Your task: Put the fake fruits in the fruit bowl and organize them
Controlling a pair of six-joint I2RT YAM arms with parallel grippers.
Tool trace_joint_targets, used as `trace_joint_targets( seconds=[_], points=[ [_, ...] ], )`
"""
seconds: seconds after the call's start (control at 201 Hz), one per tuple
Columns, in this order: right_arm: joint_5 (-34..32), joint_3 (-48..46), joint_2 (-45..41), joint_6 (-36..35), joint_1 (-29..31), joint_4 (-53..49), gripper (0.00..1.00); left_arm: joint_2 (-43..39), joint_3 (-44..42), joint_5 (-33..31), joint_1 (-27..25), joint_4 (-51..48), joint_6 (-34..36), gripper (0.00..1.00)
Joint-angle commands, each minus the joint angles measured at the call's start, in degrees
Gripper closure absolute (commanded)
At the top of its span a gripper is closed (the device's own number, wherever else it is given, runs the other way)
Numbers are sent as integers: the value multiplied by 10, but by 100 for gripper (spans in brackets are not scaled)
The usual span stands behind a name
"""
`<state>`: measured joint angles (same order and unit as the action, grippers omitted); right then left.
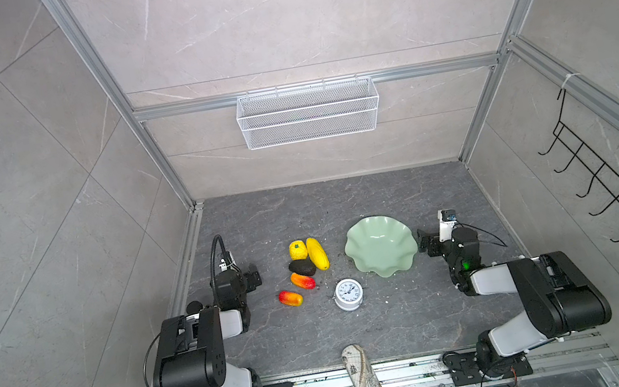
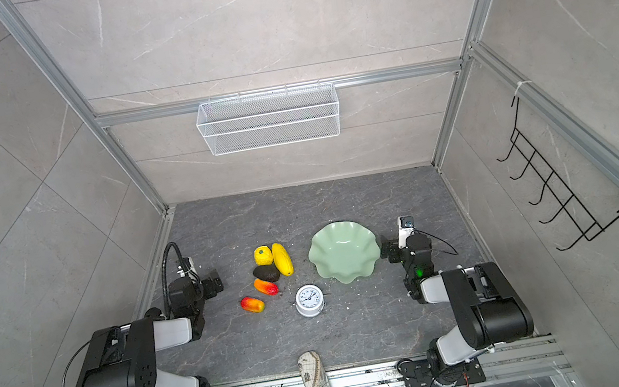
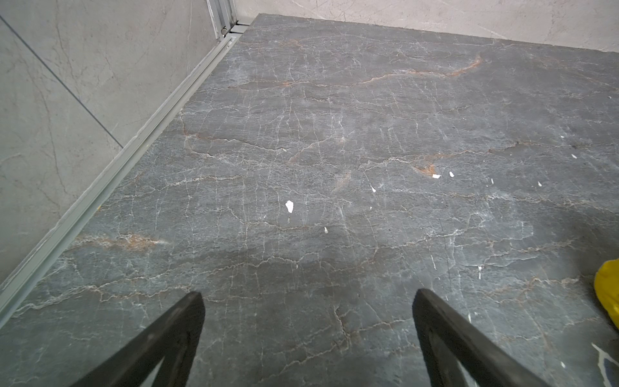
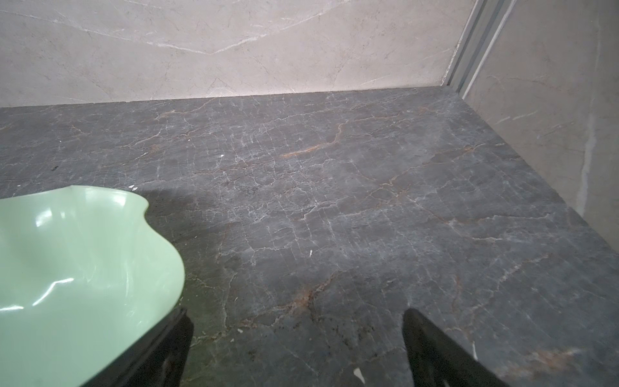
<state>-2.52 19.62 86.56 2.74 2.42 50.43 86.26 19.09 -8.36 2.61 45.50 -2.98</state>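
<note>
**Mint-green bowl (image 1: 355, 250) beside the right fingers (image 4: 427, 338), both arms folded low**

On the counter (image 1: 384, 199), to the left of the bowl and clear of its rim, a bumpy yellow fruit (image 1: 297, 250) and a long yellow fruit (image 1: 317, 253) lie side by side. An avocado (image 1: 302, 267) rests against them. A mango (image 1: 303, 280) and a second mango (image 1: 290, 298) lie farther from the bowl. A clock (image 1: 349, 293) stands in front of the bowl.

The left arm (image 1: 189, 348) is bent sharply at the elbow with its wrist low. The left fingers (image 3: 187, 318) are spread over bare counter, beyond the fruit from the bowl. The right arm (image 1: 550, 291) mirrors it. The right fingers are spread wide and hold nothing. One is just beside the bowl's right rim, and whether it touches cannot be told.
</note>
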Motion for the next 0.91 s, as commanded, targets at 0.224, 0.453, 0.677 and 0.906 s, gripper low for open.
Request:
trace_joint_targets(
  seconds=[0.224, 0.453, 0.677, 0.906],
  points=[
    [-164, 119, -244, 27, 44, -329, 0, -198, 141, 3, -26, -295, -13, 0],
    [-111, 384, -143, -28, 196, -572, 0, -287, 300, 80, -42, -651, -2, 0],
    [-45, 616, 71, -6, 328, -735, 0, -338, 376, 230, -42, -821, 65, 0],
    [-22, 816, 255, 26, 389, -859, 0, -372, 312, 268, -42, -785, 104, 0]
  ],
)
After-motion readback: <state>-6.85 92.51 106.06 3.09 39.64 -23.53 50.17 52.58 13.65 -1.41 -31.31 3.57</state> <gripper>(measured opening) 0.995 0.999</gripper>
